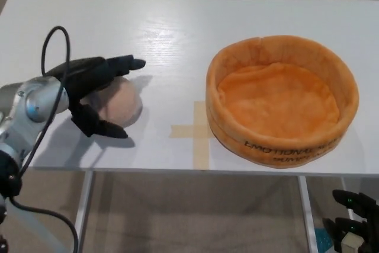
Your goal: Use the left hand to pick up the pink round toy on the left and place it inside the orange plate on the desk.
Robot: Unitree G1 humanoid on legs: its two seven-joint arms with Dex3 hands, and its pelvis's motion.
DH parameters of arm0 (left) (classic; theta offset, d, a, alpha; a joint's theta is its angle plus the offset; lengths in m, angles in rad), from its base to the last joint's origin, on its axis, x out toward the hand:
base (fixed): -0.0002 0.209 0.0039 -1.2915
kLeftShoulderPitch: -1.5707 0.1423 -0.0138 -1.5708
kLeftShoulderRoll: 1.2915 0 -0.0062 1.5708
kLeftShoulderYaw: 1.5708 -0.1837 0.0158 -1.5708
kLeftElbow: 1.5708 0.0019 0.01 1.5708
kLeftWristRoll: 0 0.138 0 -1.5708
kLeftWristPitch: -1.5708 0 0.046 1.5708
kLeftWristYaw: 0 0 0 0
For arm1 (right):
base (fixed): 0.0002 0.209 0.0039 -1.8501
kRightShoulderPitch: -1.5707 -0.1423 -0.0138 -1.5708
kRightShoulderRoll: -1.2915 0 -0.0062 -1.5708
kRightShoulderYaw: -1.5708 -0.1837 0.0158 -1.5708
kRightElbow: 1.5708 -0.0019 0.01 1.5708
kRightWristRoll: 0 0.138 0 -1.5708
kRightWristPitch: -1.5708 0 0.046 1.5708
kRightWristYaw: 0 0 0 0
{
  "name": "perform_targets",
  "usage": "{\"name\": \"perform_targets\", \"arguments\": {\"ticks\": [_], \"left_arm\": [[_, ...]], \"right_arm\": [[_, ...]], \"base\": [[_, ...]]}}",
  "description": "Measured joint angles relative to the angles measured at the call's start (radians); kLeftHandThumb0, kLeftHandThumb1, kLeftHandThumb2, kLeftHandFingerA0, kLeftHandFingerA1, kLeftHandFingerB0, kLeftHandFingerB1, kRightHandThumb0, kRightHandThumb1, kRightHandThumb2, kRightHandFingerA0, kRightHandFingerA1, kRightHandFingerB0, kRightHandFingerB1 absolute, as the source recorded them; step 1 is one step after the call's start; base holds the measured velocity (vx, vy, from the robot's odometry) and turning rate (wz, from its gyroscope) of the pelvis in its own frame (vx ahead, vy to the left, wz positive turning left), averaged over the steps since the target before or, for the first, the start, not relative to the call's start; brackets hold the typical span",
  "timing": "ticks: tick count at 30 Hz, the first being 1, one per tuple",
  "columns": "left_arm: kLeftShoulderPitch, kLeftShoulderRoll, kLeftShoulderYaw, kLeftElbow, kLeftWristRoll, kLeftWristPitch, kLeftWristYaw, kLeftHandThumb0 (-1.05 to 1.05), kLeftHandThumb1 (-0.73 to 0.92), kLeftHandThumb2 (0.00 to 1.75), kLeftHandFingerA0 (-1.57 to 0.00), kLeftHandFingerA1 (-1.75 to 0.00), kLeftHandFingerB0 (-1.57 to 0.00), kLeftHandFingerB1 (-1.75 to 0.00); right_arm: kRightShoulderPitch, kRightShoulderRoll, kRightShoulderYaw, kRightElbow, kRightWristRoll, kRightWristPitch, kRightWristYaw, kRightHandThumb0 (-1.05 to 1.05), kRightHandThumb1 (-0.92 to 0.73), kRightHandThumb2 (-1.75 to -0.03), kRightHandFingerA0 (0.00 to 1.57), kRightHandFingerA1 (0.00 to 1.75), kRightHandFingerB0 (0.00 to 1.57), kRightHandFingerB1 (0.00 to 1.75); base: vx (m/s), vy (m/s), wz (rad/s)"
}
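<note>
The black left robot hand (95, 90) cups the pink round plush toy (120, 103) on the white surface (177, 34), fingers (121, 64) over its top and thumb below without quite closing, while the soft orange fabric plate (282, 101) sits empty, well apart to its right.

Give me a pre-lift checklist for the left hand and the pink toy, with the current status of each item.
1. Left hand around the pink toy, fingers above and thumb below: ok.
2. Fingers closed firmly on the toy: not ok, they are still open.
3. Toy lifted off the table: not ok, it sits on the surface.
4. Orange plate holds nothing: ok.
5. Path from toy to plate, across the tape cross, free of things: ok.
6. Right hand out of the way, low beside the table: ok.
</note>
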Motion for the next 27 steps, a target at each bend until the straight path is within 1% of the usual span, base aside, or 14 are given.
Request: {"name": "perform_targets", "arguments": {"ticks": [7, 8, 11, 12, 13, 14, 15, 17, 19, 20, 21, 23, 24, 27], "left_arm": [[-0.056, -0.010, -0.067, 0.138, 0.090, -0.014, 0.130, -0.58, 0.40, 0.75, 0.00, -0.01, -0.05, -0.22], [-0.058, -0.011, -0.071, 0.146, 0.097, -0.016, 0.141, -0.58, 0.35, 0.69, -0.01, -0.15, -0.04, -0.28], [-0.066, -0.018, -0.080, 0.178, 0.118, -0.029, 0.190, -0.58, 0.37, 0.73, -0.04, -0.26, -0.04, -0.32], [-0.066, -0.018, -0.080, 0.178, 0.118, -0.029, 0.190, -0.55, 0.48, 0.72, -0.19, -0.41, -0.08, -0.38], [-0.066, -0.023, -0.083, 0.190, 0.126, -0.035, 0.210, -0.55, 0.48, 0.72, -0.19, -0.41, -0.08, -0.38], [-0.066, -0.024, -0.083, 0.193, 0.128, -0.037, 0.216, -0.25, 0.80, 0.64, -1.11, -0.75, -0.72, -0.43], [-0.067, -0.029, -0.081, 0.203, 0.135, -0.044, 0.233, -0.21, 0.84, 0.70, -0.97, -1.23, -0.93, -0.58], [-0.068, -0.033, -0.073, 0.211, 0.135, -0.052, 0.240, -0.21, 0.84, 0.70, -0.97, -1.23, -0.93, -0.58], [-0.072, -0.044, -0.045, 0.219, 0.129, -0.074, 0.263, -0.22, 0.82, 0.74, -0.79, -1.48, -0.84, -0.83], [-0.071, -0.049, -0.034, 0.224, 0.127, -0.087, 0.275, -0.22, 0.82, 0.74, -0.79, -1.48, -0.84, -0.83], [-0.070, -0.050, -0.031, 0.226, 0.126, -0.092, 0.279, -0.26, 0.85, 0.67, -0.71, -1.63, -0.74, -0.86], [-0.067, -0.057, -0.023, 0.236, 0.126, -0.107, 0.295, -0.26, 0.85, 0.67, -0.71, -1.63, -0.74, -0.86], [-0.063, -0.060, -0.019, 0.241, 0.126, -0.114, 0.303, -0.26, 0.82, 0.67, -0.72, -1.57, -0.79, -0.62], [-0.057, -0.067, -0.010, 0.249, 0.126, -0.131, 0.323, -0.39, 0.70, 0.82, -0.84, -1.40, -0.75, -0.64]], "right_arm": [[0.001, -0.001, -0.002, 0.003, 0.002, 0.000, 0.012, -0.23, -0.55, -0.56, 0.47, 0.44, 0.47, 0.40], [0.001, -0.001, -0.002, 0.004, 0.002, 0.000, 0.013, -0.23, -0.56, -0.56, 0.48, 0.44, 0.48, 0.40], [0.001, -0.003, 0.000, 0.005, 0.001, 0.001, 0.014, -0.23, -0.56, -0.56, 0.48, 0.44, 0.48, 0.40], [0.001, -0.003, 0.000, 0.005, 0.001, 0.001, 0.014, -0.23, -0.56, -0.56, 0.47, 0.44, 0.47, 0.39], [0.001, -0.003, 0.001, 0.006, 0.001, 0.002, 0.014, -0.23, -0.56, -0.56, 0.47, 0.44, 0.47, 0.39], [0.001, -0.004, 0.001, 0.006, 0.001, 0.002, 0.014, -0.22, -0.56, -0.56, 0.46, 0.44, 0.46, 0.40], [0.001, -0.004, 0.001, 0.006, 0.001, 0.003, 0.014, -0.23, -0.56, -0.56, 0.47, 0.44, 0.47, 0.40], [0.001, -0.004, 0.001, 0.006, 0.001, 0.003, 0.016, -0.23, -0.56, -0.56, 0.47, 0.44, 0.47, 0.40], [0.001, -0.004, 0.001, 0.006, 0.002, 0.003, 0.018, -0.25, -0.56, -0.56, 0.48, 0.44, 0.47, 0.40], [0.001, -0.004, 0.001, 0.006, 0.001, 0.004, 0.019, -0.25, -0.56, -0.56, 0.48, 0.44, 0.47, 0.40], [0.001, -0.004, 0.001, 0.006, 0.002, 0.004, 0.019, -0.25, -0.56, -0.57, 0.48, 0.44, 0.48, 0.40], [0.001, -0.004, 0.001, 0.006, 0.002, 0.005, 0.019, -0.25, -0.56, -0.57, 0.48, 0.44, 0.48, 0.40], [0.000, -0.004, 0.001, 0.006, 0.002, 0.007, 0.019, -0.23, -0.57, -0.57, 0.47, 0.44, 0.47, 0.40], [-0.002, -0.004, 0.000, 0.006, 0.002, 0.012, 0.019, -0.24, -0.58, -0.57, 0.47, 0.44, 0.47, 0.40]], "base": [[0.00, 0.000, 0.00], [0.00, 0.000, 0.00], [0.00, 0.000, 0.00], [0.00, 0.000, 0.00], [0.00, 0.000, 0.00], [0.00, 0.000, 0.00], [0.00, 0.000, 0.00], [0.00, 0.000, 0.00], [0.00, 0.000, 0.00], [0.00, 0.000, 0.00], [0.00, 0.000, 0.00], [0.00, 0.000, 0.00], [0.00, 0.000, 0.00], [0.00, 0.000, 0.00]]}}
